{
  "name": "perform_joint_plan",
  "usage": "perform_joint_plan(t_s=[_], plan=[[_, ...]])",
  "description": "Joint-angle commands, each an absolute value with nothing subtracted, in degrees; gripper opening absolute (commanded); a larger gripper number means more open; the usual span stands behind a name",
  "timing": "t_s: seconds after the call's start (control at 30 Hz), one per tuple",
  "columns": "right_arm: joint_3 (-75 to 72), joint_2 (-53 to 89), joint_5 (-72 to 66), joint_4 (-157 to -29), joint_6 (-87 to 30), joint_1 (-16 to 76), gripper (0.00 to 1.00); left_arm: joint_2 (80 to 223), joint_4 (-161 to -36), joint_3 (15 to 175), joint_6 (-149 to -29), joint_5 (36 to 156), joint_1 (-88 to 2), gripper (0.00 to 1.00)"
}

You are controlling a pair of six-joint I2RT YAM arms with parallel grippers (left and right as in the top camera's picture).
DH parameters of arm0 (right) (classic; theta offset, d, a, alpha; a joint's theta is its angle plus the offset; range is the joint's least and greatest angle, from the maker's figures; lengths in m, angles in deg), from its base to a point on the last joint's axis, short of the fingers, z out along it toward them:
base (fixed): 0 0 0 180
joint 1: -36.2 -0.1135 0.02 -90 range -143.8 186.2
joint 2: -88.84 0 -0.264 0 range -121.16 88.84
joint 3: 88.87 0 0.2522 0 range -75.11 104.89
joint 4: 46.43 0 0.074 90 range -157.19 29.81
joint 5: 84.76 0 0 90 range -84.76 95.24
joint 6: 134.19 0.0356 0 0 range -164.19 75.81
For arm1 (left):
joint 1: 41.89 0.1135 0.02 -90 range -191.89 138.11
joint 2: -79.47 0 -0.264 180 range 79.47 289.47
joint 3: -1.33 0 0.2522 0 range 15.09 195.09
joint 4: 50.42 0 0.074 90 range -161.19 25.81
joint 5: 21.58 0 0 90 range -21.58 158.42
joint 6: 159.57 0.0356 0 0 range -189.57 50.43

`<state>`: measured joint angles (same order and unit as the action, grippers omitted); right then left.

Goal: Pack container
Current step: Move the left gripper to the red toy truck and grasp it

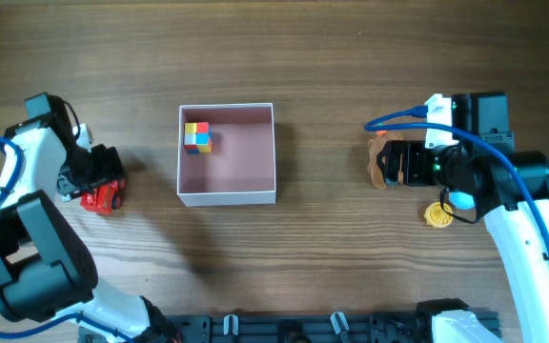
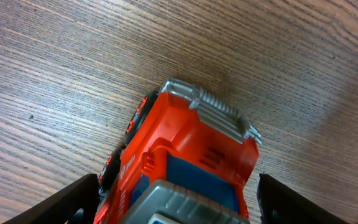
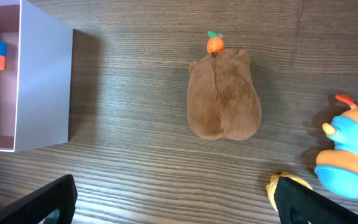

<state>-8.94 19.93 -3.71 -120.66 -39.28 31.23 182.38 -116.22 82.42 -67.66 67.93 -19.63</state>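
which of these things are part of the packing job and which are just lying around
Part of the job: the container, the colored cube already inside it, the red toy truck between the left gripper fingers, the brown plush below the right gripper, the blue-and-orange toy, the yellow toy.

Lying about: nothing that shows.

Matt grained wooden table; glossy orange plastic toy truck, silver ribbed grille; fuzzy brown plush animal; smooth matt white-walled square container.

From my remote station I see a brown wood-grain worktop, evenly lit, in every view.
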Motion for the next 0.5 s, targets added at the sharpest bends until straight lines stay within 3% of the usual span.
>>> perform_joint_plan(t_s=[0.0, 0.3, 0.47], plan=[[-7.7, 19.9, -3.4, -121.0, -39.7, 31.4, 1.0, 182.7, -116.3, 81.7, -66.8, 69.1, -19.5, 0.74], [-7.7, 19.9, -3.4, -121.1, -39.7, 31.4, 1.0, 182.7, -116.5, 81.7, -67.0, 71.2, -19.5, 0.55], [-7.7, 19.9, -3.4, -121.5, -39.7, 31.4, 1.0, 182.7, -116.5, 81.7, -67.0, 72.0, -19.5, 0.37]])
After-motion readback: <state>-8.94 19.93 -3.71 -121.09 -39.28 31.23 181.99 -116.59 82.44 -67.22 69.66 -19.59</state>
